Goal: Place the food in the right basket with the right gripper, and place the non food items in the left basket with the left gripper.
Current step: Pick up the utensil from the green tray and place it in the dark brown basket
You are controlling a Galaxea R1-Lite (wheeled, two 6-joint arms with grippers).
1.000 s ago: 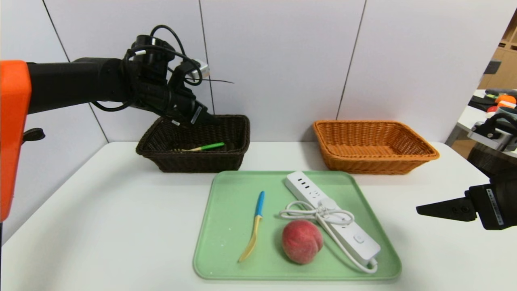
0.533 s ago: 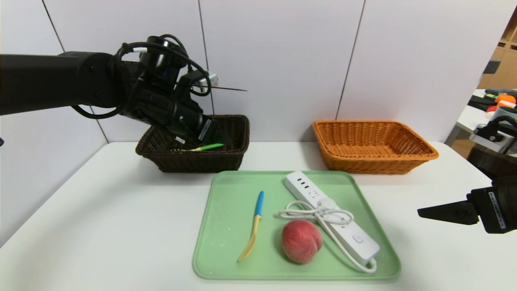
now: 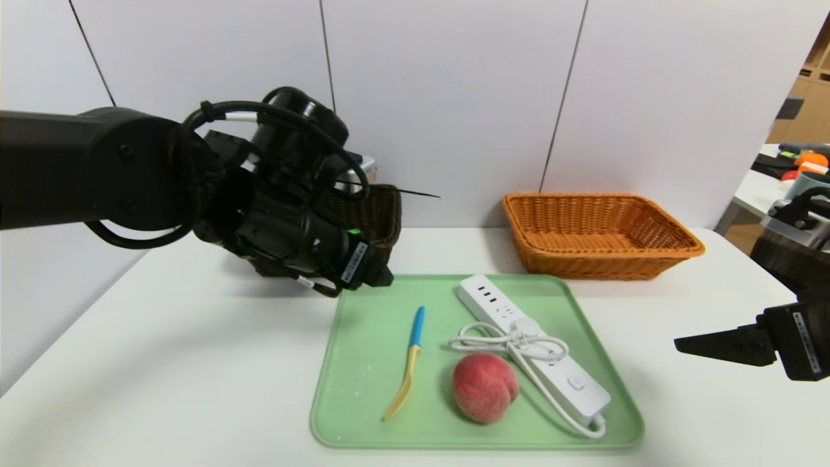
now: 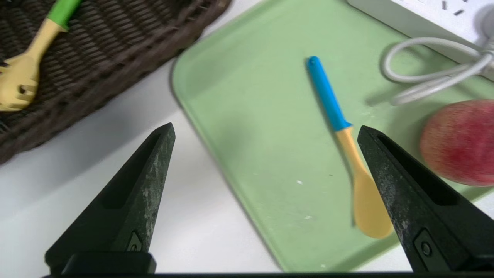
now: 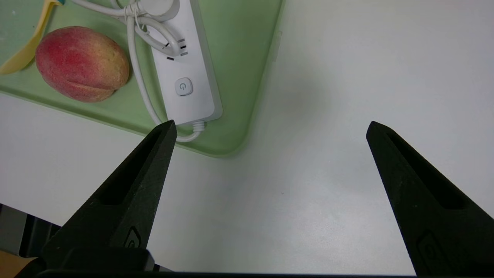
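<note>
Left gripper (image 4: 266, 129) above table (image 3: 162, 363) btwn dark basket (image 4: 96, 73) & green tray's (image 3: 363, 363) far-left corner, jaws spread wide, holding nothing. Green-handled fork (image 4: 31, 54) inside dark basket. On tray, L to R: blue-and-yellow spoon (image 3: 408, 363), peach (image 3: 485, 388), white power strip (image 3: 551, 363) w/ coiled cord, power symbol on its button. Orange basket (image 3: 600, 235) behind tray, to the right. Right gripper (image 5: 270, 127) over bare table right of tray, jaws wide, touching nothing. White label on each gripper body, text not readable.
</note>
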